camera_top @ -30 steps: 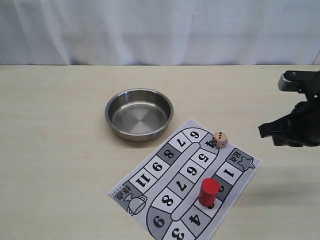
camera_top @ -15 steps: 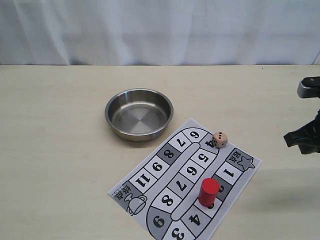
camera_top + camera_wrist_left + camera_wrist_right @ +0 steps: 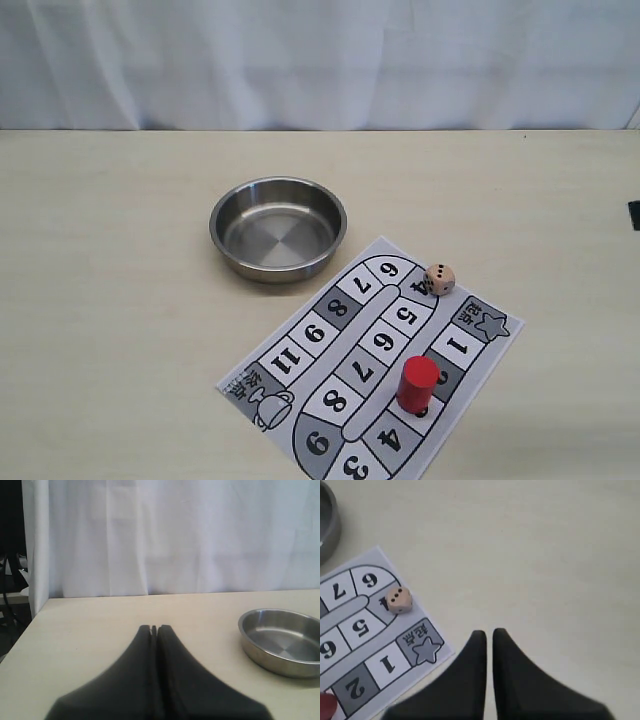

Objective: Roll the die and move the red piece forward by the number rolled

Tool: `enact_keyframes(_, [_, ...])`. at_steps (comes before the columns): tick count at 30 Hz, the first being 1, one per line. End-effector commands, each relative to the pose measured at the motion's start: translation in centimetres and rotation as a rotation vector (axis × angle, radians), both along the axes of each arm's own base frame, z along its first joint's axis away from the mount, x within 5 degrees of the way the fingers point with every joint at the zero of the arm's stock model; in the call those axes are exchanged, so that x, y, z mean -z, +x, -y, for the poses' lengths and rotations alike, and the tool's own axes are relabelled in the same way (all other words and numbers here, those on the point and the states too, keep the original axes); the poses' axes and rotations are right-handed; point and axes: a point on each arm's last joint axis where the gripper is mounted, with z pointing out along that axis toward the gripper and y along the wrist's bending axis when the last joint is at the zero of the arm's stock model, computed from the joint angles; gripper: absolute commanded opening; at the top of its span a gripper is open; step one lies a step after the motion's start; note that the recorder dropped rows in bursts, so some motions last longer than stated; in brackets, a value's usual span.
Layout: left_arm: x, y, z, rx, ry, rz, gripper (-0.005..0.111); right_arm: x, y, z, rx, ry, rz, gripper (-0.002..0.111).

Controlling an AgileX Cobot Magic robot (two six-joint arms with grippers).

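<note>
The beige die (image 3: 440,279) rests on the printed number board (image 3: 330,370), by square 4 at the board's far edge, and shows three pips on top in the right wrist view (image 3: 399,600). The red piece (image 3: 417,384) stands upright on the track past square 2; only its rim (image 3: 325,706) shows in the right wrist view. My right gripper (image 3: 489,634) hovers over bare table beside the star square, its fingers a thin slit apart and holding nothing. My left gripper (image 3: 154,628) is shut and empty, far from the board.
A steel bowl (image 3: 278,228) sits empty just beyond the board, also seen in the left wrist view (image 3: 280,642). A white curtain closes off the back of the table. A dark sliver of the right arm (image 3: 634,215) shows at the right edge.
The right arm has drawn back to the right, almost out of the exterior view. The die, red piece and bowl have not moved.
</note>
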Motion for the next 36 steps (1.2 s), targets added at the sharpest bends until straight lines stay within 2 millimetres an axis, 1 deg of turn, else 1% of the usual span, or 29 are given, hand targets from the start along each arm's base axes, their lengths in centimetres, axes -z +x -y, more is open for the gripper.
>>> enact_keyframes(1, [0.0,0.0,0.0,0.001,-0.007,0.005,0.000,-3.2,-3.2,-0.2,0.005,-0.017,0.176,0.004])
enact_keyframes(5, [0.0,0.0,0.0,0.001,-0.007,0.005,0.000,-5.7,-6.5,-0.6,0.005,-0.031,0.325,0.004])
enact_keyframes(6, [0.0,0.0,0.0,0.001,-0.007,0.005,0.000,-6.4,-7.7,-0.7,0.005,-0.036,0.374,0.004])
enact_keyframes(8, [0.0,0.0,0.0,0.001,-0.007,0.005,0.000,-7.1,-9.2,-0.9,0.003,-0.042,0.430,0.004])
enact_keyframes(9, [0.0,0.0,0.0,0.001,-0.007,0.005,0.000,-7.6,-10.4,-1.0,0.002,-0.038,0.472,0.004])
enact_keyframes(12, [0.0,0.0,0.0,0.001,-0.007,0.005,0.000,-8.5,-13.1,-1.4,-0.003,-0.026,0.567,0.004])
enact_keyframes(18, [0.0,0.0,0.0,0.001,-0.007,0.005,0.000,-9.1,-18.3,-2.1,-0.021,-0.029,0.710,0.004])
enact_keyframes(25, [0.0,0.0,0.0,0.001,-0.007,0.005,0.000,-8.6,-23.2,-2.7,-0.036,-0.047,0.841,0.004])
enact_keyframes(28, [0.0,0.0,0.0,0.001,-0.007,0.005,0.000,-8.2,-24.8,-2.9,-0.044,-0.054,0.875,0.004])
enact_keyframes(31, [0.0,0.0,0.0,0.001,-0.007,0.005,0.000,-7.7,-25.8,-3.1,-0.051,-0.059,0.888,0.004])
enact_keyframes(36, [0.0,0.0,0.0,0.001,-0.007,0.005,0.000,-7.5,-25.9,-3.1,-0.059,-0.058,0.862,0.004])
